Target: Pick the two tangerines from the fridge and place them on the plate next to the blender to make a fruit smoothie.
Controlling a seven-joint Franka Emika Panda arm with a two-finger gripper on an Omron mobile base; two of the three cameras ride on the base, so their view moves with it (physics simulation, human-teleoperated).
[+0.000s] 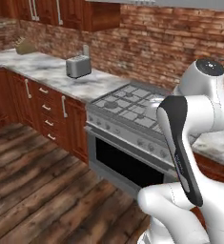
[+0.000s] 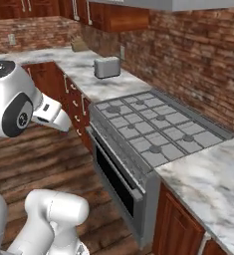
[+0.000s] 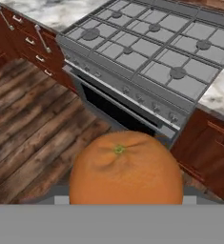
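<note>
One tangerine (image 3: 125, 169), round and plain orange with a small green stem mark, looms large at the bottom of the hand view. It hangs in the air above the wooden floor in front of the oven. My gripper is shut on it, and the fingertips show at either side of the fruit. The fridge, the plate and the blender are out of view.
A grey gas stove (image 3: 147, 52) with an oven door (image 3: 118, 109) stands ahead, between marble counters (image 2: 213, 184) over dark wood cabinets (image 1: 46, 105). A toaster (image 1: 78, 66) sits on the counter left of the stove. Open wooden floor (image 3: 32, 128) lies to the left.
</note>
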